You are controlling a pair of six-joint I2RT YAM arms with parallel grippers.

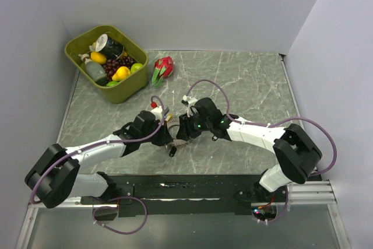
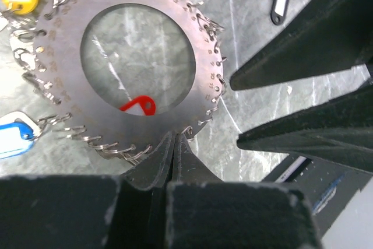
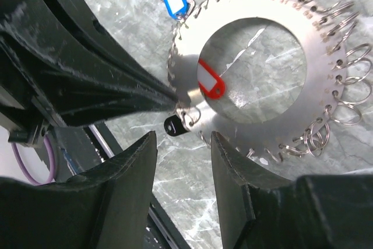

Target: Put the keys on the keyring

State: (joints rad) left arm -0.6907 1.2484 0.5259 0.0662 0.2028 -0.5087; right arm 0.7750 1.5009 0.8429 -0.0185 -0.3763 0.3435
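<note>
- Keyring (image 2: 198, 100) sits level over the tabletop (image 2: 245, 21), rim gripped by the clenched left claw (image 2: 175, 139).
- Through the keyring's hole shows the red-tagged key (image 3: 211, 83); the black-tagged key (image 3: 175, 125) lies beside its rim.
- Released, the right claw (image 3: 183, 144) faces the keyring.

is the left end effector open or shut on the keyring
Shut on the keyring. In the left wrist view the left end effector pinches its rim, fingers together with no gap.
</note>
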